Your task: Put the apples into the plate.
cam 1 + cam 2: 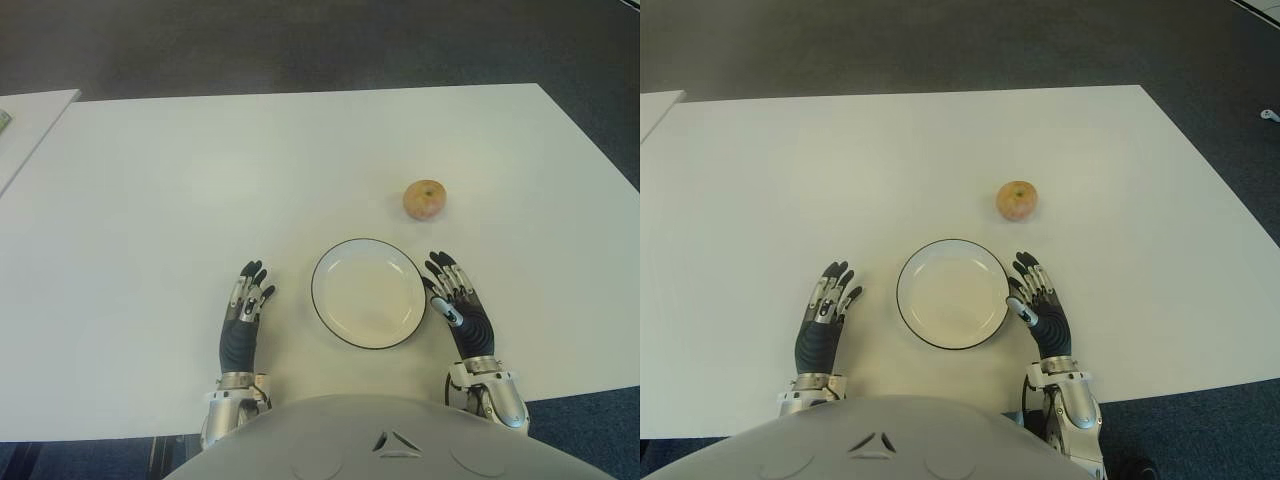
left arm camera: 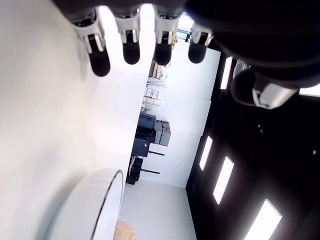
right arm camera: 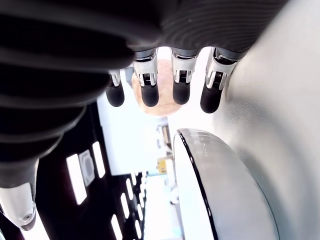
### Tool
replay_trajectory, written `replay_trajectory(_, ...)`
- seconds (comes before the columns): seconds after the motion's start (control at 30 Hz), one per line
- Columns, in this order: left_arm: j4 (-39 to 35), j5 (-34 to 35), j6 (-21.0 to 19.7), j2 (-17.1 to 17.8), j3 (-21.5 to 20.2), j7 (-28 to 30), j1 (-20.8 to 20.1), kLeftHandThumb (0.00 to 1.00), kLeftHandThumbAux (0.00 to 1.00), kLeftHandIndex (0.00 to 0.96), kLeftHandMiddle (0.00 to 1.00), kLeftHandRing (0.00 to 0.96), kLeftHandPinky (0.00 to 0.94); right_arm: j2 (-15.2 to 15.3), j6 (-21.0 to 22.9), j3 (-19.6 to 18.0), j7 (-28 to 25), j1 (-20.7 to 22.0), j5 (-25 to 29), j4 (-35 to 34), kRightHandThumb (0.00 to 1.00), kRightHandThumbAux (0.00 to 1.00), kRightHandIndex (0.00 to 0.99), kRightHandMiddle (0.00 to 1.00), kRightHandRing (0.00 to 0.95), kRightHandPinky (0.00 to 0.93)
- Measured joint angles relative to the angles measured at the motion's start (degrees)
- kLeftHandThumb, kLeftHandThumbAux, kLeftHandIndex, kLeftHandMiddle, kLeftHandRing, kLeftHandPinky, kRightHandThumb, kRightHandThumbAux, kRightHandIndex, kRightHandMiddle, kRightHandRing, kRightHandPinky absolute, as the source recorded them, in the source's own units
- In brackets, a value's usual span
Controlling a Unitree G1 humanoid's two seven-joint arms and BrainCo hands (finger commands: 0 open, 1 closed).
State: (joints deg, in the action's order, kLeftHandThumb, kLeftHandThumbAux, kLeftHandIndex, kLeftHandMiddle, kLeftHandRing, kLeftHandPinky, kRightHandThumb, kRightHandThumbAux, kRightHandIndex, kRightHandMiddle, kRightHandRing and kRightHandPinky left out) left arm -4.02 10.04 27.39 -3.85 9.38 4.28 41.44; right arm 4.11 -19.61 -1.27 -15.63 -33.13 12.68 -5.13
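Note:
One reddish-yellow apple (image 1: pixel 425 199) sits on the white table (image 1: pixel 180 180), a short way beyond the plate and slightly to its right. The white plate (image 1: pixel 368 292) with a dark rim lies empty near the table's front edge. My left hand (image 1: pixel 246 297) shows to the left of the plate, fingers extended and holding nothing. My right hand (image 1: pixel 452 288) shows just right of the plate, fingers also extended and empty. In the right wrist view the apple (image 3: pixel 160 102) appears beyond the fingertips (image 3: pixel 150 95), with the plate's rim (image 3: pixel 200 175) beside them.
A second white table's corner (image 1: pixel 25 120) stands at the far left. Dark carpet (image 1: pixel 300 45) lies beyond the table's far edge and to the right.

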Motion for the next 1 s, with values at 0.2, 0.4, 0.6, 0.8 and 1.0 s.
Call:
replay_trajectory(0.2,0.00,0.00,-0.01,0.01,0.00,0.00,0.00,0.046,0.291,0.000,0.000,0.000,0.005,0.00,0.00,0.00,0.08,0.00,-0.02,0.00,0.137,0.591,0.000,0.016,0.000,0.000)
replay_trajectory(0.4,0.00,-0.35,-0.02,0.05,-0.01,0.00,-0.01,0.045,0.293,0.000,0.000,0.000,0.003,0.01,0.00,0.00,0.06,0.01,-0.01,0.01,0.141,0.586,0.000,0.015,0.000,0.000)
replay_trajectory(0.6,0.00,-0.16,-0.04,0.00,-0.04,0.00,-0.01,0.044,0.287,0.000,0.000,0.000,0.004,0.06,-0.01,0.00,-0.07,0.05,-0.01,0.04,0.143,0.579,0.000,0.016,0.000,0.000)
replay_trajectory(0.8,-0.03,0.34,-0.40,-0.01,-0.05,0.00,-0.01,0.043,0.287,0.000,0.000,0.000,0.007,0.13,0.13,0.00,-0.21,0.06,0.05,-0.01,0.145,0.577,0.004,0.015,0.000,0.000)
replay_trajectory(1.0,-0.02,0.34,-0.35,0.00,-0.06,0.05,-0.02,0.046,0.287,0.000,0.000,0.000,0.005,0.13,0.44,-0.01,-0.20,0.06,0.06,-0.10,0.142,0.587,0.004,0.014,0.000,0.000)
